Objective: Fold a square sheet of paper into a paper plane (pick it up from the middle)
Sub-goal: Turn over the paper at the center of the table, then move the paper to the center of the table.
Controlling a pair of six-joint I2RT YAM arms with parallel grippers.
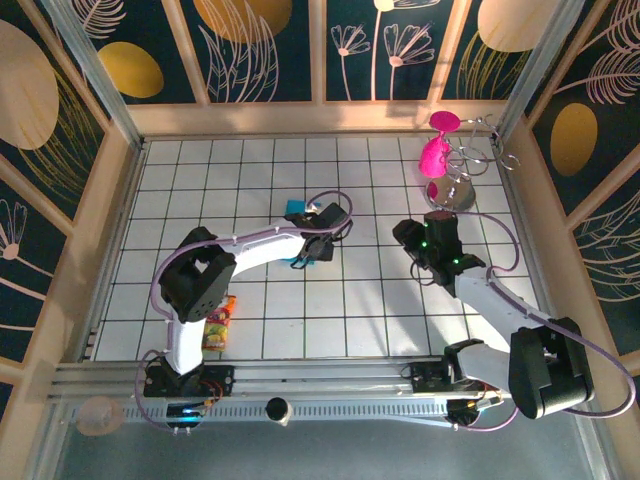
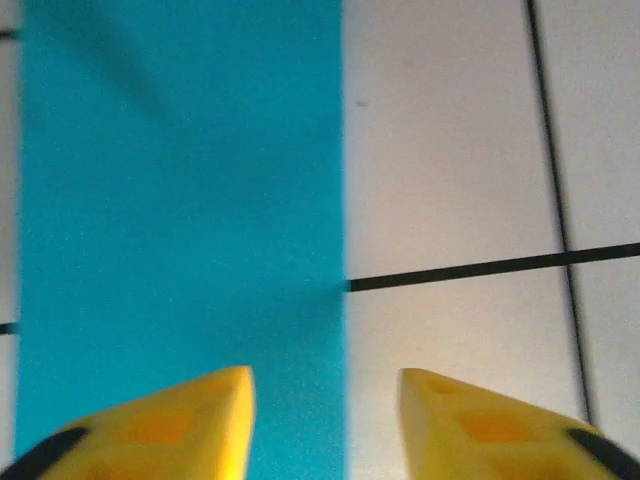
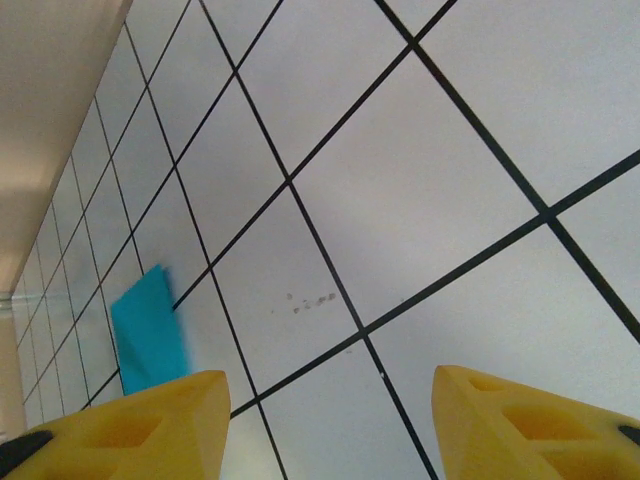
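Note:
The turquoise sheet of paper (image 1: 295, 208) lies flat on the white grid table, mostly covered by my left arm; a second bit of it peeks out below the wrist. Close up it is a straight-edged blue band (image 2: 180, 220), and I cannot tell whether it has a paper plane's shape. My left gripper (image 1: 315, 240) hovers just above it, open (image 2: 325, 385), straddling the band's right edge with nothing between the fingers. To the right my right gripper (image 1: 412, 238) is open (image 3: 330, 400) over bare tiles, with the paper (image 3: 150, 325) off to its left.
A red-and-yellow snack packet (image 1: 218, 322) lies beside the left arm's base. A pink goblet hangs on a wire rack (image 1: 462, 180) at the back right. Wooden walls ring the table.

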